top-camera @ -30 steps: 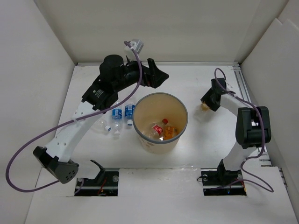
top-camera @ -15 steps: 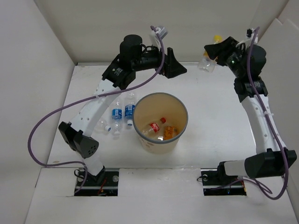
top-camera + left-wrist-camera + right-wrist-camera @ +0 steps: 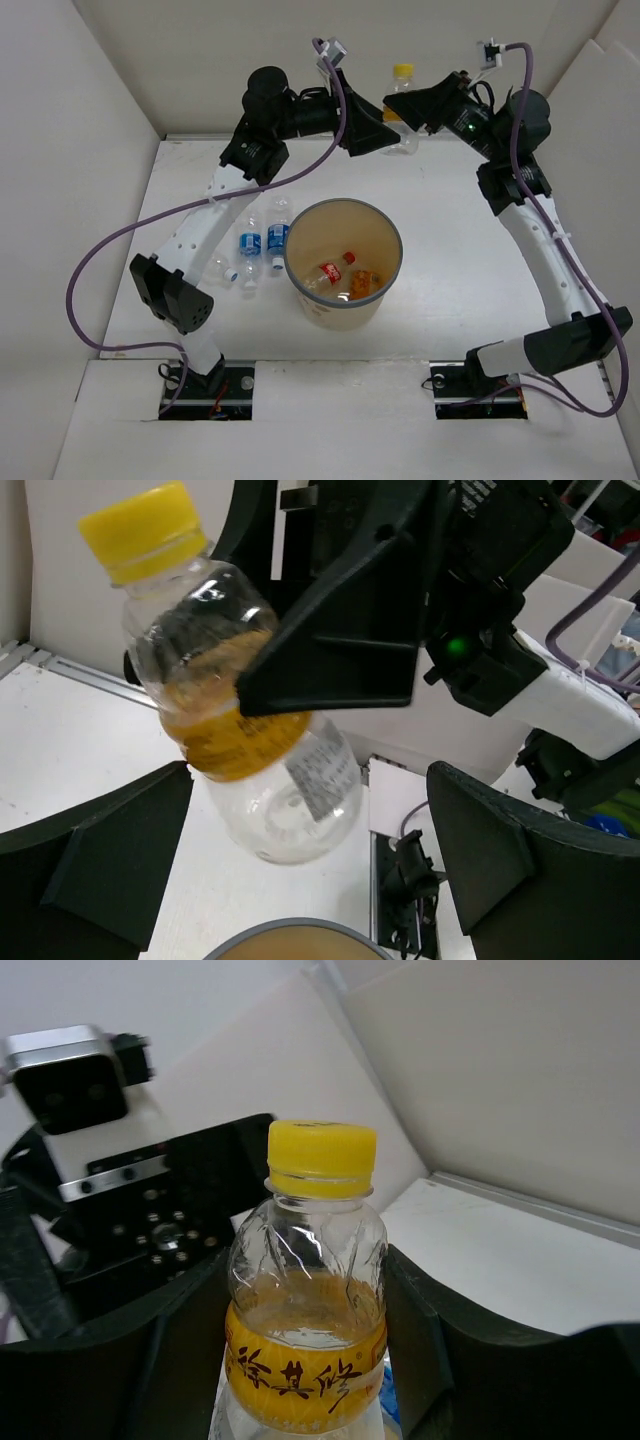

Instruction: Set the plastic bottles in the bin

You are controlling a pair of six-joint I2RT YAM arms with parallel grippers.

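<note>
My right gripper (image 3: 410, 110) is shut on an orange-labelled, yellow-capped plastic bottle (image 3: 403, 85) and holds it upright in the air beyond the bin (image 3: 343, 300). The right wrist view shows the bottle (image 3: 305, 1360) squeezed between my right gripper's (image 3: 305, 1380) fingers. My left gripper (image 3: 368, 132) is open and empty just left of this bottle. In the left wrist view the bottle (image 3: 215, 710) hangs above my left gripper (image 3: 310, 880), not touching it. A red-labelled bottle (image 3: 333, 273) and an orange one (image 3: 365, 283) lie inside the bin.
Two blue-labelled bottles (image 3: 250, 244) (image 3: 277, 237) and clear ones (image 3: 225, 271) (image 3: 283, 208) lie on the table left of the bin. White walls enclose the table on three sides. The bin's grey rim (image 3: 290, 930) shows below my left gripper.
My right arm has risen from the table's right side with the orange bottle and carried it left. My left arm has lifted and swung right until its open gripper is next to the bottle.
</note>
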